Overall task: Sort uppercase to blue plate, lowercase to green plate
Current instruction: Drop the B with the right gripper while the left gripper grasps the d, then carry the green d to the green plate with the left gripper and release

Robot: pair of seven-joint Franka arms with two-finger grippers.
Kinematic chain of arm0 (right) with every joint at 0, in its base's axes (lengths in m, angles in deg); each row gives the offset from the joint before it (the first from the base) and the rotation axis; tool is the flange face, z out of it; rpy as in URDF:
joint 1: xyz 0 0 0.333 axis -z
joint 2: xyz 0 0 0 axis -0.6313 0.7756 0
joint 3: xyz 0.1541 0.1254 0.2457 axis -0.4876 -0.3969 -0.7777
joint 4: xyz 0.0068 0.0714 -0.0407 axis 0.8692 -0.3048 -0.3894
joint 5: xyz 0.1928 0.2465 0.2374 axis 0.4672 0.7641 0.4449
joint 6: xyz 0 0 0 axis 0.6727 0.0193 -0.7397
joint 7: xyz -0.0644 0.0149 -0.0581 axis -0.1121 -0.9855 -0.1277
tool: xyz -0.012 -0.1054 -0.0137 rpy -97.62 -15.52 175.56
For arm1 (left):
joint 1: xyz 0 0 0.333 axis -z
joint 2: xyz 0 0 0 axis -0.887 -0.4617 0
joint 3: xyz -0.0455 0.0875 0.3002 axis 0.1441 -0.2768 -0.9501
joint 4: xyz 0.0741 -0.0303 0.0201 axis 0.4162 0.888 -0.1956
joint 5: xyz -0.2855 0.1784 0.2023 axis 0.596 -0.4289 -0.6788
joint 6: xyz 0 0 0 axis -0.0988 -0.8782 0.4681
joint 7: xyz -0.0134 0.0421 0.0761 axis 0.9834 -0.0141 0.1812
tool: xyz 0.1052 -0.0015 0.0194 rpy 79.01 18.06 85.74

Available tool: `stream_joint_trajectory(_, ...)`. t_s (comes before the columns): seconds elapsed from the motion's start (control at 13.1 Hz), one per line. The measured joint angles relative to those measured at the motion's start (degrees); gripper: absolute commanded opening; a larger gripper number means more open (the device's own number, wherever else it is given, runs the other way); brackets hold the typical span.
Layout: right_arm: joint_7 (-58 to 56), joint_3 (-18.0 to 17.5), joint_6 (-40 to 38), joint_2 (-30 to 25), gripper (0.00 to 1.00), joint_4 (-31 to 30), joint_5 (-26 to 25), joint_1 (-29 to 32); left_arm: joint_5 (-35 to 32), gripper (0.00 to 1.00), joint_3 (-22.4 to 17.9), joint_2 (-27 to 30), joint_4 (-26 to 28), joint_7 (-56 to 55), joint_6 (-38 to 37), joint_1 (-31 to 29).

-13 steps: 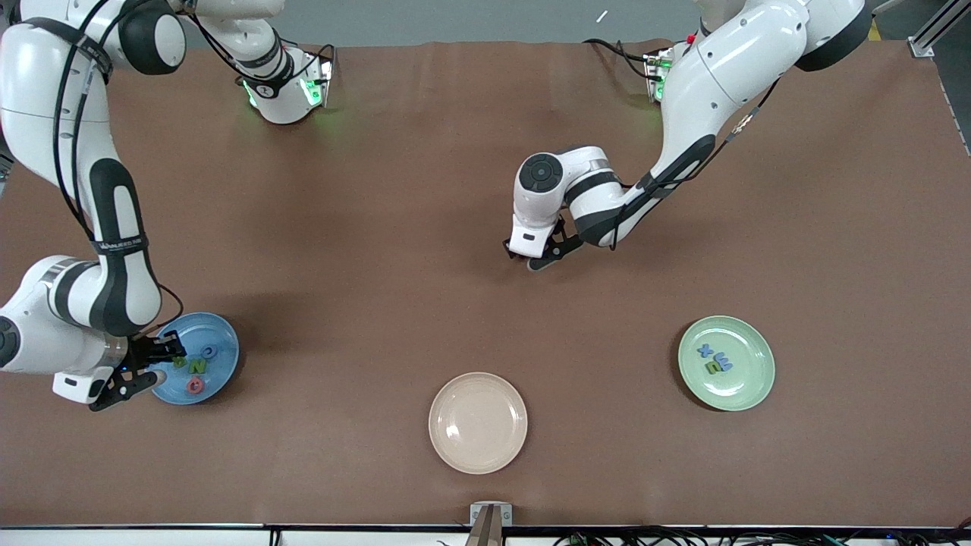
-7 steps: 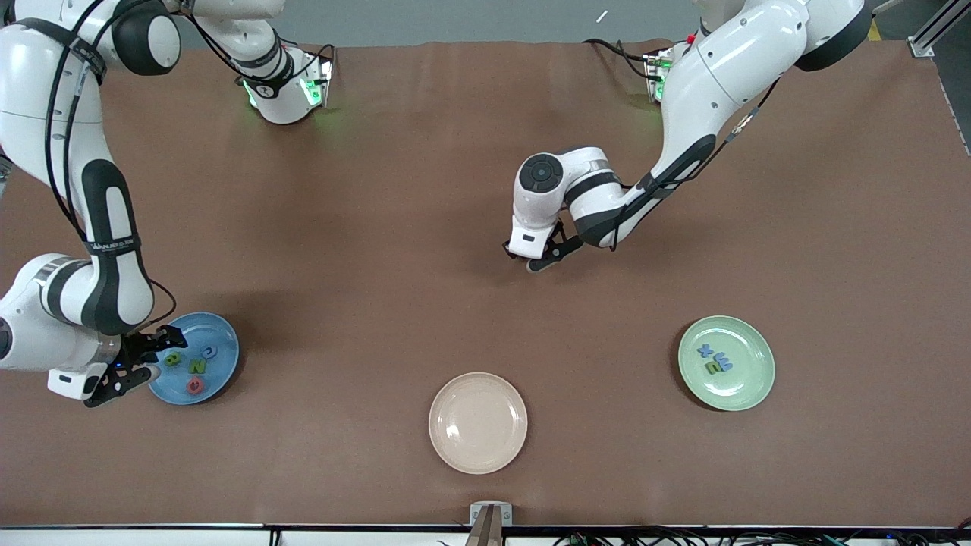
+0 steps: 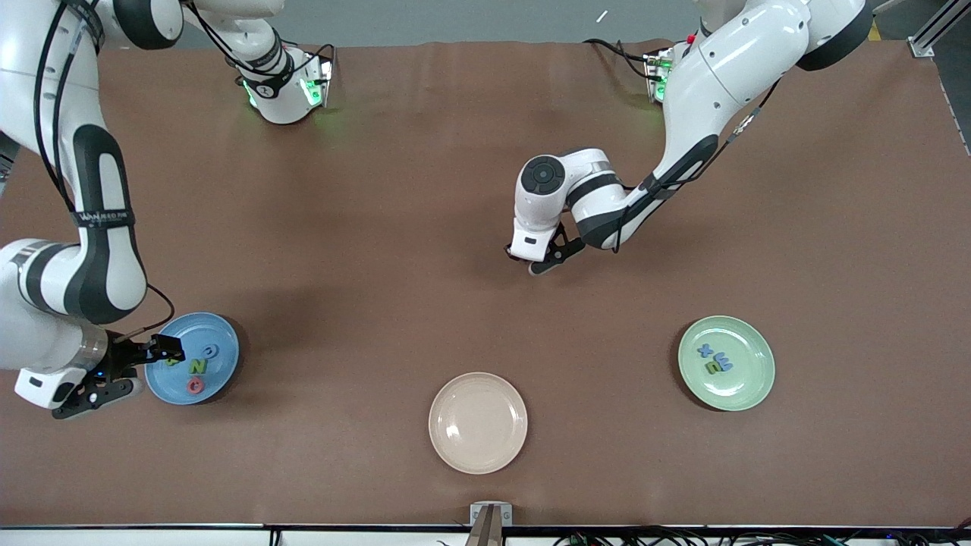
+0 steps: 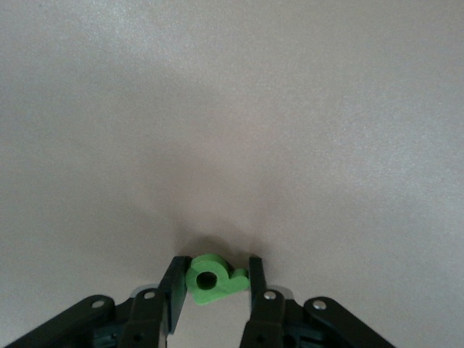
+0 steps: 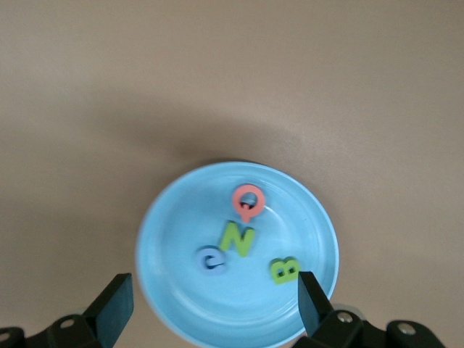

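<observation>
The blue plate (image 3: 203, 331) lies at the right arm's end of the table and holds uppercase letters: a green B (image 5: 284, 270), a green N (image 3: 198, 365), a blue letter (image 3: 212, 351) and a red Q (image 3: 195, 385). My right gripper (image 3: 142, 370) hangs open over the plate's outer rim, holding nothing. At mid-table my left gripper (image 4: 217, 268) is down on the cloth with both fingers against a green lowercase p (image 4: 214, 278). The green plate (image 3: 749, 381) at the left arm's end holds a blue x (image 3: 706, 350), a blue m (image 3: 723, 362) and a green n (image 3: 713, 369).
A cream plate (image 3: 478, 422) sits between the two coloured plates, nearer the front camera, with nothing in it. The brown cloth covers the whole table. A small clamp (image 3: 490, 519) sticks up at the front edge.
My right gripper has opened, left the green B in the blue plate and drawn back toward the table's end. My left gripper's fingers have closed in on the green p.
</observation>
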Motion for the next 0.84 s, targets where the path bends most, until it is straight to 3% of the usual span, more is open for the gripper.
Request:
stream_joint_trajectory(0.46, 10.3, 0.1, -13.9, -12.6, 1.0, 0.2, -0.4, -1.6, -0.9, 0.01, -1.0, 1.3, -2.4, 0.3, 0.0, -3.3)
stream_joint_trajectory(0.84, 16.6, 0.1, -21.1, -26.7, 1.0, -4.7, -4.2, -2.7, -5.0, 0.01, -1.3, 3.2, -5.2, 10.8, -0.4, -13.1)
